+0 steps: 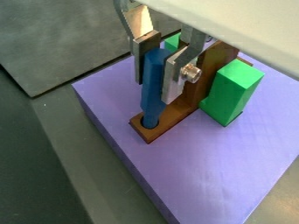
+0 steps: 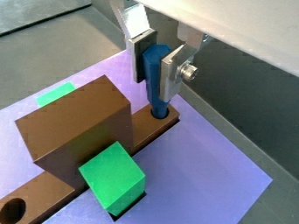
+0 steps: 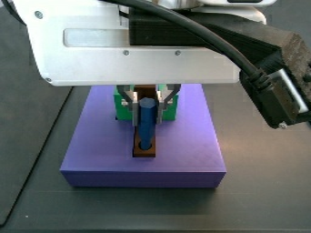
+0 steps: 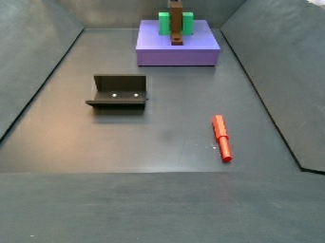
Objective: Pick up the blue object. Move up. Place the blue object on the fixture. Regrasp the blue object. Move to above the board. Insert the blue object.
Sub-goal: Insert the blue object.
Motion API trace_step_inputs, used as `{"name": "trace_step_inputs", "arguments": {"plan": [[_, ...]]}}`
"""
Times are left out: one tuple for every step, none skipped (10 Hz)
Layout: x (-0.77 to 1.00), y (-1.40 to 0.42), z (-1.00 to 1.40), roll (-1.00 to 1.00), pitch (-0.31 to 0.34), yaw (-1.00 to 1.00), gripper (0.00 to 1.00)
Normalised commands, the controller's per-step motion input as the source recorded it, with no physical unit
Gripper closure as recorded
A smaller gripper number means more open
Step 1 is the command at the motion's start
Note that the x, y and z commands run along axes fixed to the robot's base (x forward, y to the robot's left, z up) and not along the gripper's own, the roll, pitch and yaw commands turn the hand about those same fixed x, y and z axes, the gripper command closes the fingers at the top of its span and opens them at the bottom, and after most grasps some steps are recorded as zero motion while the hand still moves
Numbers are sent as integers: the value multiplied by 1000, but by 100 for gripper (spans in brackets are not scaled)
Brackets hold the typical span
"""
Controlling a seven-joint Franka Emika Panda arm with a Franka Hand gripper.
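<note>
hand (image 1: 160, 63) sits over the flat lavender-purple square board (image 1: 222, 166), clenched on the slim blue cylindrical peg (image 1: 152, 83) btwn its silver fingers. peg stands upright, lower end in the long brown bar (image 2: 105, 162), w/ green block (image 1: 230, 92) just beside.

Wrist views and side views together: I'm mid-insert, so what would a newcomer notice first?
First, the blue object standing upright between the tool's fingers, its lower end at the hole in the brown bar on the purple board. Next, the bright green block beside the bar. In a side view, the red peg lies loose on the floor, with the empty fixture further off.
</note>
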Motion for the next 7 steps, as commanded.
{"name": "trace_step_inputs", "arguments": {"plan": [[14, -126, -149, 393, -13, 157, 100], [69, -97, -106, 500, -6, 117, 100], [40, -106, -9, 500, 0, 126, 100], [60, -106, -60, 500, 0, 126, 100], [80, -69, -34, 500, 0, 109, 100], [60, -80, -9, 500, 0, 103, 100], [54, -111, -14, 500, 0, 103, 100]]}}
